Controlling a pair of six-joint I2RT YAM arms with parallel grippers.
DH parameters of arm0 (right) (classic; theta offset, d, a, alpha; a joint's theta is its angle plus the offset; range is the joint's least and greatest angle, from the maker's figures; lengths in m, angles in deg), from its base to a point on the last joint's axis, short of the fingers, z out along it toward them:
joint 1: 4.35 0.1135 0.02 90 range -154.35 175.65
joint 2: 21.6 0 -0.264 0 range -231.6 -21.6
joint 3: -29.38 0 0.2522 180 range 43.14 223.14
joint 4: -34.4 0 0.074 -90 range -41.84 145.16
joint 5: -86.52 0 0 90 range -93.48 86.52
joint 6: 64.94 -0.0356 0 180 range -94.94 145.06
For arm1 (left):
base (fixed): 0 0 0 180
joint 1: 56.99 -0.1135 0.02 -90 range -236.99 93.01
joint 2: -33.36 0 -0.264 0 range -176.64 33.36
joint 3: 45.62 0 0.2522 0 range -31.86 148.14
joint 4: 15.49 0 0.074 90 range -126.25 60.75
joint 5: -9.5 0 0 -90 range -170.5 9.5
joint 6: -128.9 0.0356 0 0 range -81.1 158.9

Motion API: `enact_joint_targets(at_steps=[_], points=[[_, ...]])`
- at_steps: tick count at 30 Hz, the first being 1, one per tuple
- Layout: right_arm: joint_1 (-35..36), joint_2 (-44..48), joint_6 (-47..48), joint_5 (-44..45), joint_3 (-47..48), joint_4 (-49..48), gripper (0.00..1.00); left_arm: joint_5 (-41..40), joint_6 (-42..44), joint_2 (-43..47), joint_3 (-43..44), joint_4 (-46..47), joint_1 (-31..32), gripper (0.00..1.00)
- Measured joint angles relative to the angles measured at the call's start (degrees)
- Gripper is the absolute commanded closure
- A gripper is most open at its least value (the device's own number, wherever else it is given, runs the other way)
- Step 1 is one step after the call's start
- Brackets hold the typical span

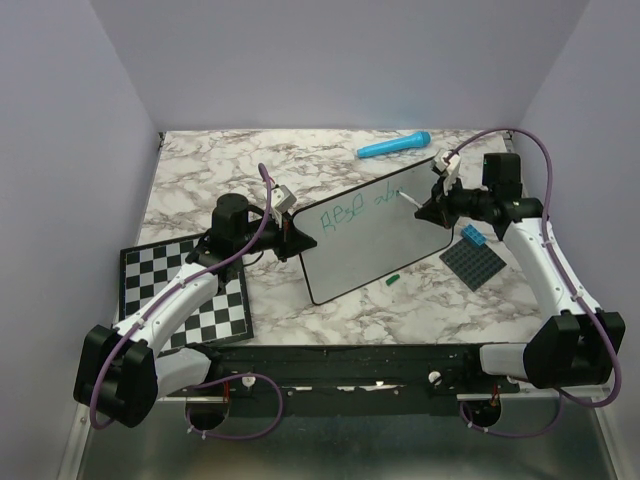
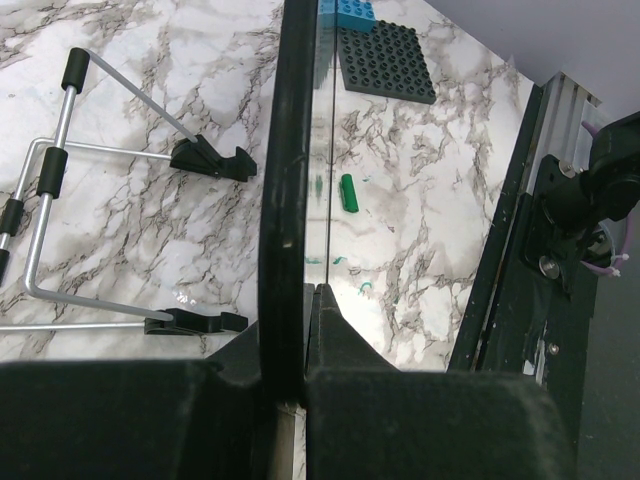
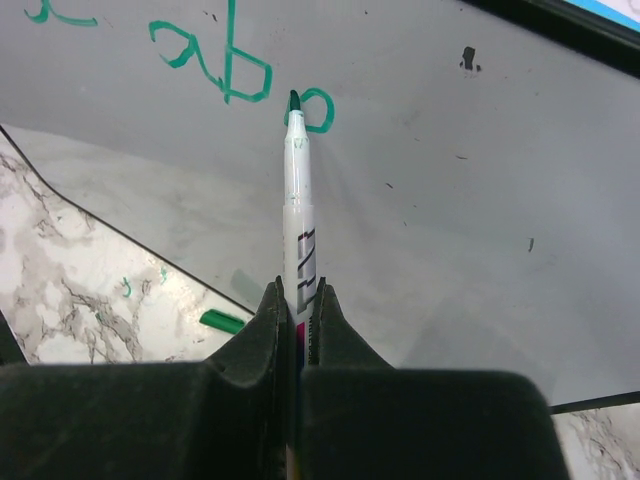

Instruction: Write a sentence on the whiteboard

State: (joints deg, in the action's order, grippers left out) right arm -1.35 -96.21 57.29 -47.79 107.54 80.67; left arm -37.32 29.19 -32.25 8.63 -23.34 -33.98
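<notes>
Checkerboard [image 1: 185, 290]: flat on the surface at near left, under the left arm; no part in the job.
Wire stand [image 2: 60, 200]: just left of the board's edge in the left wrist view; cannot tell whether the board leans on it.
Left end effector [image 2: 296, 300]: narrow, with its fingers pinching the black rim at the whiteboard's left short edge.
Whiteboard [image 1: 375, 245]: mid-surface between the two arms and apparently tipped up off the marble. The long axis runs from left to far right. White face, thin black rim, a few dark specks toward the right end.
Sentence [image 1: 345, 212]: one line of thin green loopy letters along the far long edge, starting at the left end and reaching past the middle. The near half of the face is blank. Judged under way, not finished.
Green cap [image 1: 392, 280]: on the marble, just beside the board's near edge.
Marker [image 3: 297, 190]: white barrel, green tip at the last small loop, pointing left; contact with the face looks likely.
Right end effector [image 1: 430, 205]: closed tight on the marker's barrel at the board's right end.
Relation for the coming stroke: the blank face lies right of the tip along the long axis, and only a short run is left. After that a fresh, nearer line seems likely. The right arm is the nearer one.
Blue pen-like object [image 1: 393, 146]: far side, well apart.
Studded plate [image 1: 472, 264]: right of the board, with a blue brick [image 1: 473, 236] beside its far corner.
</notes>
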Motion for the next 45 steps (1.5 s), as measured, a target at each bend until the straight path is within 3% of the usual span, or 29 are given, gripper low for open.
enact_joint_targets(at_steps=[16, 45], points=[[-2.49, 4.35, -2.32, 0.57, 0.09, -2.36, 0.99, 0.11, 0.48, 0.0, 0.13, 0.07, 0.0, 1.0], [-2.62, 1.2, 0.87, 0.52, -1.77, 0.04, 0.99, 0.11, 0.44, -0.09, 0.2, -0.02, 0.0, 1.0]])
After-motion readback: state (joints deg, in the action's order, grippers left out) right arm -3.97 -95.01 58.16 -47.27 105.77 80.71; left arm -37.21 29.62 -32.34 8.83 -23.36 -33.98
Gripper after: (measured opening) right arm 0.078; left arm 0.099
